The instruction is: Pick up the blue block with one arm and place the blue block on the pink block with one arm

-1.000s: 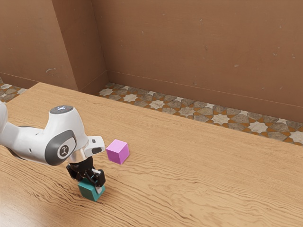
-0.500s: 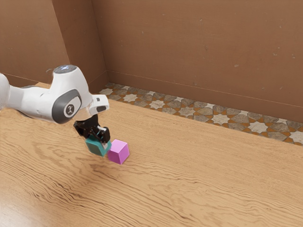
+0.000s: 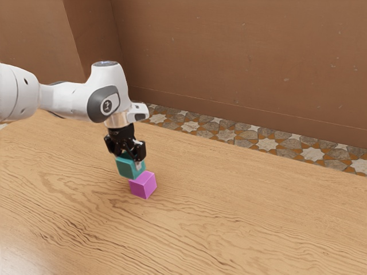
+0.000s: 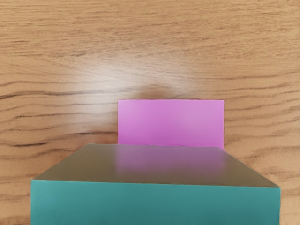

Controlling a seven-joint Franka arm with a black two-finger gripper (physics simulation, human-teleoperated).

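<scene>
My black gripper (image 3: 129, 160) is shut on the teal-blue block (image 3: 129, 168), holding it in the air. The pink block (image 3: 143, 184) sits on the wooden table (image 3: 241, 217) just below it and slightly toward the exterior view's right. The held block's lower corner is close to the pink block's top; I cannot tell whether they touch. In the wrist view the teal-blue block (image 4: 154, 187) looms large under my hand, covering part of the pink block (image 4: 170, 123) beneath it.
The wooden table stretches wide on every side of the two blocks. A patterned tile floor (image 3: 258, 140) and brown walls (image 3: 241, 51) lie beyond the table's far edge.
My arm has lifted the teal-blue block off the table and carried it toward the exterior view's right and away, from the near table to just above the pink block. The pink block stayed put.
</scene>
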